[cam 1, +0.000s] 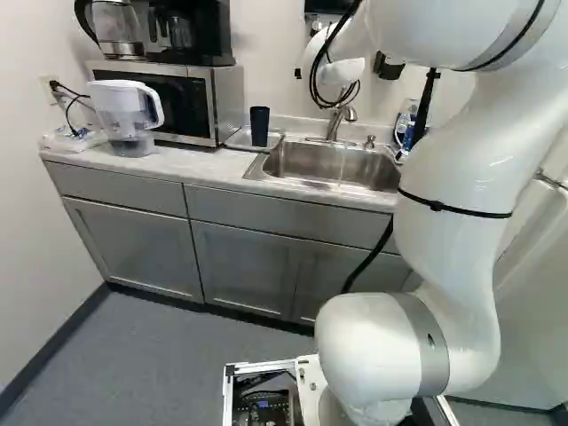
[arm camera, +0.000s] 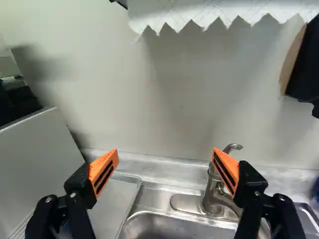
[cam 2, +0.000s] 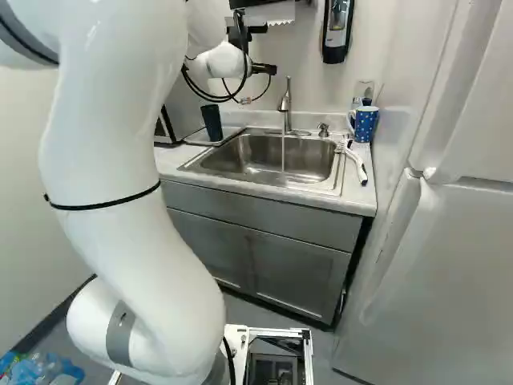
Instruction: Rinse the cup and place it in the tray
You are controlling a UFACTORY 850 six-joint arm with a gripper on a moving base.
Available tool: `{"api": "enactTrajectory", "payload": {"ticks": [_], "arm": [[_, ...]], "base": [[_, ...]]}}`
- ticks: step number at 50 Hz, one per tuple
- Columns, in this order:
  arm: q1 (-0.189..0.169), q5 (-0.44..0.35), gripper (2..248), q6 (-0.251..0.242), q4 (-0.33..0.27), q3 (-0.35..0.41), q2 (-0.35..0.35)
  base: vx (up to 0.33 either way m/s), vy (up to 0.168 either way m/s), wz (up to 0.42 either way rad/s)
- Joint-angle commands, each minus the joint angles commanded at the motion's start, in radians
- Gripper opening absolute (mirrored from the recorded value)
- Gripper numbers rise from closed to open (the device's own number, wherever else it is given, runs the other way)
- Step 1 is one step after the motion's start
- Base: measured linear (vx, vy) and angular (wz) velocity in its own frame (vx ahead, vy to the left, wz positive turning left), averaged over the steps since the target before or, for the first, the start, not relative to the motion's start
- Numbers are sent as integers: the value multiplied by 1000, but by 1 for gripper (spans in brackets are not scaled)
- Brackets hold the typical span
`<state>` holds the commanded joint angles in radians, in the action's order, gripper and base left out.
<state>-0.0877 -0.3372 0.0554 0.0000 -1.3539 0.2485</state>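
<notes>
A dark cup stands upright on the shallow tray beside the sink, and the same cup shows next to the microwave. In the right base view part of my gripper shows high in front of the wall, left of the faucet. The wrist view has my gripper open, its orange-padded fingers wide apart with nothing between them. One finger overlaps the faucet; the tray lies below the other. The cup is not visible there. A thin water stream falls into the sink.
A blue dotted mug and a white-handled brush are at the sink's right. A microwave and a water pitcher stand left of the tray. Paper towel hangs above; a refrigerator is at the right.
</notes>
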Motion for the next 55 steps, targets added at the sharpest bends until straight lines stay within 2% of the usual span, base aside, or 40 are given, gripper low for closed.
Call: {"api": "enactTrajectory", "payload": {"ticks": [9,35,55], "arm": [[-8,44,247,0,0,-52,30],[-35,154,247,0,0,-106,30],[-62,163,247,0,0,-155,61]], "base": [[0,0,0],[0,0,0],[0,0,0]]}}
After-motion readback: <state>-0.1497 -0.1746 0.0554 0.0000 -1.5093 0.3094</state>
